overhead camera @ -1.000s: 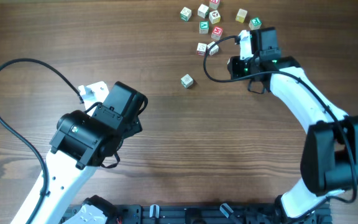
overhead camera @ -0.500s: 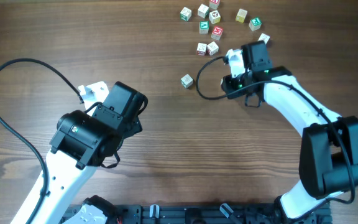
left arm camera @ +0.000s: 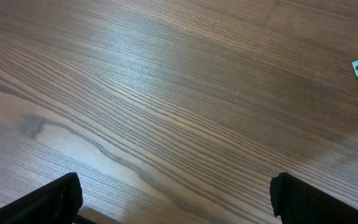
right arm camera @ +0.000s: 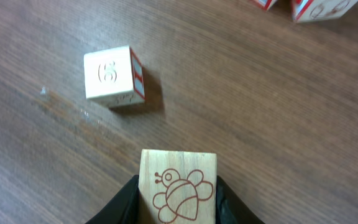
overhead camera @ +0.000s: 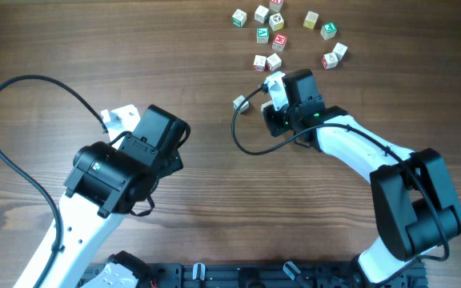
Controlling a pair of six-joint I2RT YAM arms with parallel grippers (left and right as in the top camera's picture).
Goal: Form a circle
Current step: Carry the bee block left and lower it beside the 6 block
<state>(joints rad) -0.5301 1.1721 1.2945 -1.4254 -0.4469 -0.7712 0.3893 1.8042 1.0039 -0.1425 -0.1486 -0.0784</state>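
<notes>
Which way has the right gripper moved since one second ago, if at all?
Yes. In the overhead view the right gripper, shut on a bee block, moved left and down, nearer to the lone cube that stayed in place.

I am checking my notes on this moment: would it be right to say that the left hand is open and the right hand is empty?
Not quite: the right hand is not empty. The right wrist view shows it closed on a wooden block with a bee drawn on it. The left hand is indeed open, with nothing between its fingers.
</notes>
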